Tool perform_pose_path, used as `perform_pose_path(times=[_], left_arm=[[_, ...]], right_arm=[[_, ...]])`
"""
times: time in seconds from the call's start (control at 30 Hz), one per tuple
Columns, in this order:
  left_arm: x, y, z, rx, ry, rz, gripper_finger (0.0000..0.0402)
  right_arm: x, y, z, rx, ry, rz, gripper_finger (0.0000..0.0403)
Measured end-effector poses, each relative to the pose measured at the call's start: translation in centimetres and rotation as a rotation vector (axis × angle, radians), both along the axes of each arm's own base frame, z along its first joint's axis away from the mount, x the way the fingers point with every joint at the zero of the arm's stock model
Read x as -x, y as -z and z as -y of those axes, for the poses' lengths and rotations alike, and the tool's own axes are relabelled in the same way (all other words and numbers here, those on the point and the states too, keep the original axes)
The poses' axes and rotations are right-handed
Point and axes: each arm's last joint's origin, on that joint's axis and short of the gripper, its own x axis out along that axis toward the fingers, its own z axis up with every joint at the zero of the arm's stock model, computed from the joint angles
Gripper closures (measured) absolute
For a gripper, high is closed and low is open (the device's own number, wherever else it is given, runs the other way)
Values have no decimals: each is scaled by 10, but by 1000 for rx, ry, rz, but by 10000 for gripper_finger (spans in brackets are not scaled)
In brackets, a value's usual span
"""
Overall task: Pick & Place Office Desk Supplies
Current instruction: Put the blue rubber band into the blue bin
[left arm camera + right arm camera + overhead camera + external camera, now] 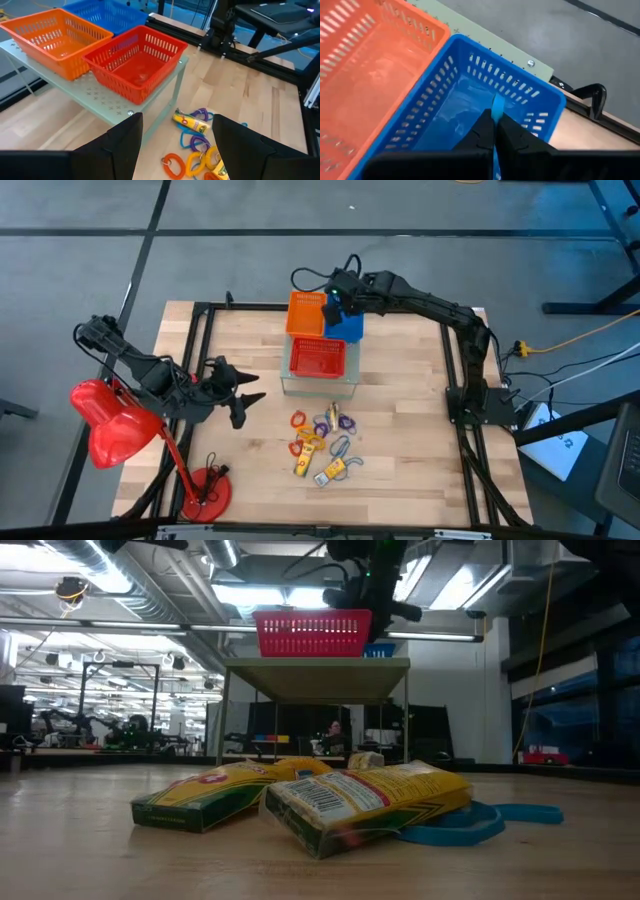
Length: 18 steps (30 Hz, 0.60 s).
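The office supplies lie in a small pile on the wooden table (322,445): orange, purple, blue and yellow loops and yellow-orange oblong boxes (192,122), with the boxes (300,800) close up in the low view. My left gripper (245,398) hovers open to the pile's left, touching nothing. My right gripper (495,122) is over the blue basket (470,110), shut on a thin blue loop (497,106). My right gripper pinches the thin blue loop between its two fingers (482,131). A short piece of the loop (497,102) sticks out past the fingertips. The fingers point down into the blue basket from above, and the loop is lifted clear of the basket floor.
Orange (307,313), blue (347,327) and red (318,358) mesh baskets sit on a low grey-green stand (107,102) at the table's far middle. A big red desk lamp (110,425) with its round base (205,492) occupies the near left corner. Black frame rails edge the table.
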Motion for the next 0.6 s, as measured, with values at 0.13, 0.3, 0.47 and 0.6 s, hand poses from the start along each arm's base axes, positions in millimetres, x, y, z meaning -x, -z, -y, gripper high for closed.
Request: perform_pose_path(times=[0.13,0.3,0.47,0.6], left_arm=[[-1,0,-1,5,-4,6,162],[-1,-1,-1,13,-8,11,162],[-1,-1,0,17,-14,22,162],[-2,-3,0,19,-14,36,162]], right_arm=[[0,6,6,-35,-55,-9,397],[-3,3,7,21,-119,5,340],[-4,2,8,34,-131,4,262],[-4,0,2,28,-152,1,212]])
